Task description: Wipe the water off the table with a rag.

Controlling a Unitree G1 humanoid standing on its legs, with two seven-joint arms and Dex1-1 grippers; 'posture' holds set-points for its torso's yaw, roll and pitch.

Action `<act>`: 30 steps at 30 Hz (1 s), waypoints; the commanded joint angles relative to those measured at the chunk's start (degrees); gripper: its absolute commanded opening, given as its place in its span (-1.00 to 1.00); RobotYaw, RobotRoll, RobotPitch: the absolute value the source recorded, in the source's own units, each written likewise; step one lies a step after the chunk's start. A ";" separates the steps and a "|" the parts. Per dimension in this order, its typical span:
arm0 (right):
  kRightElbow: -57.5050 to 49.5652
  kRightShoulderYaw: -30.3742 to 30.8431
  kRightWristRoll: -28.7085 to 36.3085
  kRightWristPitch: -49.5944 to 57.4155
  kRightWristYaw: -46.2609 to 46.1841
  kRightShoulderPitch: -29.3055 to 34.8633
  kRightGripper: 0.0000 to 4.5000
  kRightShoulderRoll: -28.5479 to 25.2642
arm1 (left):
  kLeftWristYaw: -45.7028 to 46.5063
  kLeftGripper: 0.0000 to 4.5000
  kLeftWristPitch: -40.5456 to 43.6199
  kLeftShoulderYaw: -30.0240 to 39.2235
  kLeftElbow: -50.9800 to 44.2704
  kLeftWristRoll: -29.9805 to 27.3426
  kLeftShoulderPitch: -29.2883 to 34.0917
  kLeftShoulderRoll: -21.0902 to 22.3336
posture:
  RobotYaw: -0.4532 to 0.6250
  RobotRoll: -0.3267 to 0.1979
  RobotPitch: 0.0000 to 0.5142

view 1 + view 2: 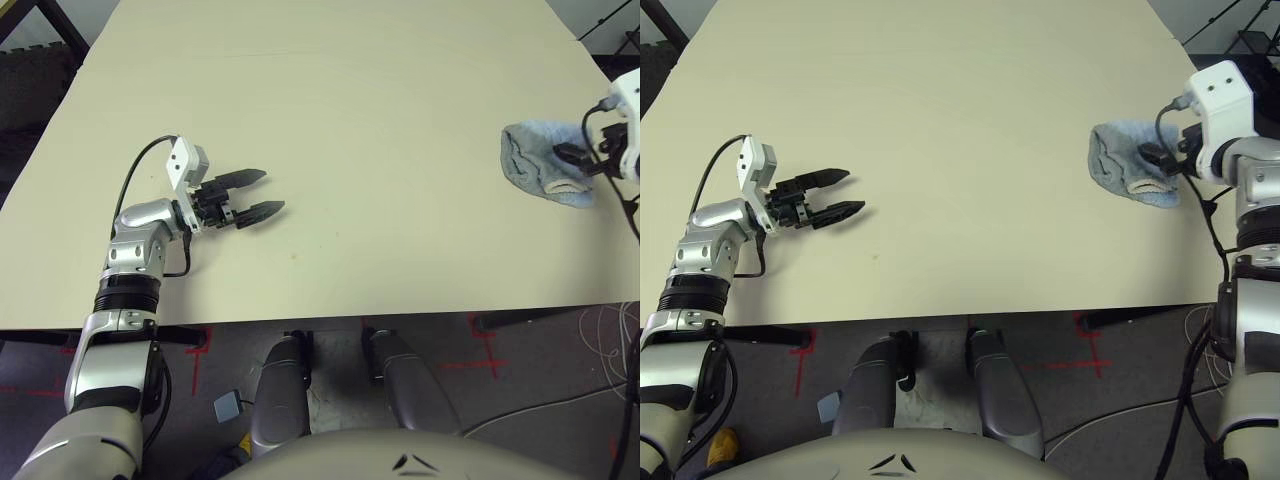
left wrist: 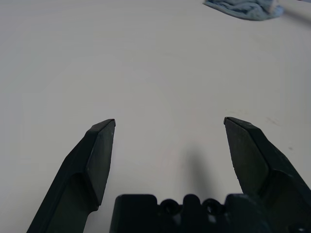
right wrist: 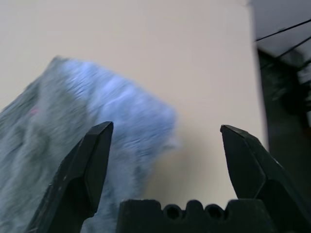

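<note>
Rn R gripper [image 3: 167,125] is hanging over the rag [image 1: 1115,165], jaws standing wide apart & clamping nothing; one finger is overlapping the cloth in view, the other is sitting out past its edge, over bare counter [image 1: 380,100]. Can't tell if that finger is touching. Rag is lying loose & rumpled under the R jaws, mostly on the side toward the L arm. L gripper [image 1: 275,188] is hovering low w/ jaws apart too, nothing btwn them, rag well off to its R. A faint speck [image 1: 293,256] is showing just nearer the robot than the L jaws; can't tell if it's water or a mark.

Handling-wise, rag is looking light, soft & floppy, prob. grippy, no fragility worry; wet patches might be adding some wt. If regrasping, R jaws are needing to shift inward & pinch a thick fold nr the middle, since a thin edge could be slipping out or bunching mid-wipe.
</note>
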 commanded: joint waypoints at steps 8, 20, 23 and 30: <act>-4.06 -14.08 12.46 -11.82 -5.71 3.76 0.98 9.41 | 19.34 1.00 -10.34 6.13 8.19 3.37 -3.06 -1.27 | -0.39 0.25 -0.18; -2.20 -17.81 18.04 -23.00 -4.41 9.98 0.98 16.28 | 40.86 1.00 -18.38 12.33 13.81 6.03 -3.43 -0.25 | -0.29 0.25 -0.16; -0.77 -18.72 18.64 -24.96 -4.74 10.52 0.98 16.10 | 43.81 1.00 -19.71 13.12 14.71 6.61 -3.41 0.14 | -0.28 0.25 -0.16; 2.92 -19.66 18.76 -28.07 -5.15 10.07 0.98 15.21 | 48.28 1.00 -21.72 14.21 18.03 7.00 -4.54 1.26 | -0.26 0.25 -0.18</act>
